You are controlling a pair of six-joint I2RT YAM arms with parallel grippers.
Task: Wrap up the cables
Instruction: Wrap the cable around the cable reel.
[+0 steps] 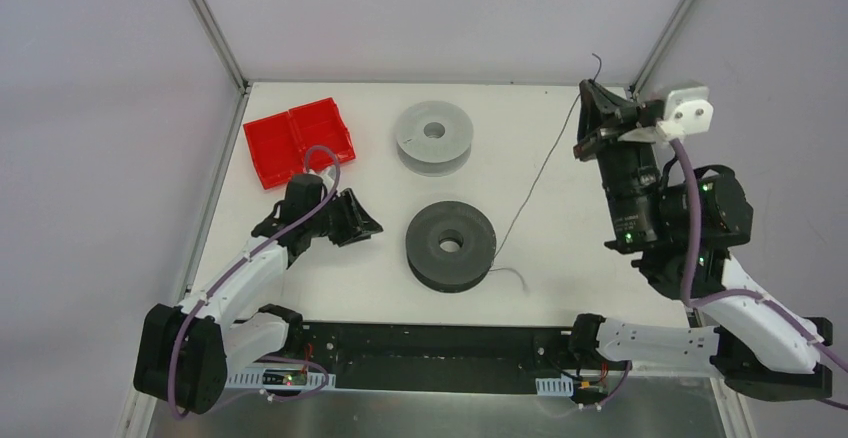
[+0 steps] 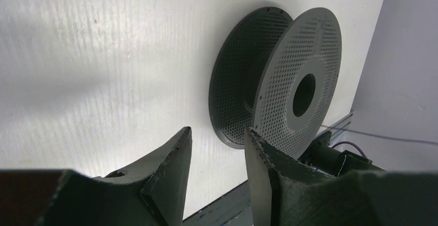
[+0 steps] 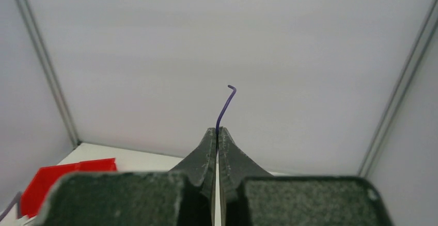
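Observation:
A thin dark cable (image 1: 538, 173) runs from the dark grey spool (image 1: 450, 246) up to the back right of the table, where my right gripper (image 1: 591, 88) is shut on it, raised. In the right wrist view the cable's short bent end (image 3: 226, 105) sticks out past the closed tips of the right gripper (image 3: 217, 131). A short tail of cable (image 1: 512, 272) lies by the spool's near right side. My left gripper (image 1: 366, 221) stands open just left of the dark spool (image 2: 274, 107). Nothing is between the fingers of the left gripper (image 2: 217, 133).
A light grey spool (image 1: 434, 136) lies flat behind the dark one. A red tray (image 1: 298, 141) sits at the back left, also showing as a red tray (image 3: 57, 179) in the right wrist view. Enclosure walls and metal posts (image 1: 215, 33) ring the white table.

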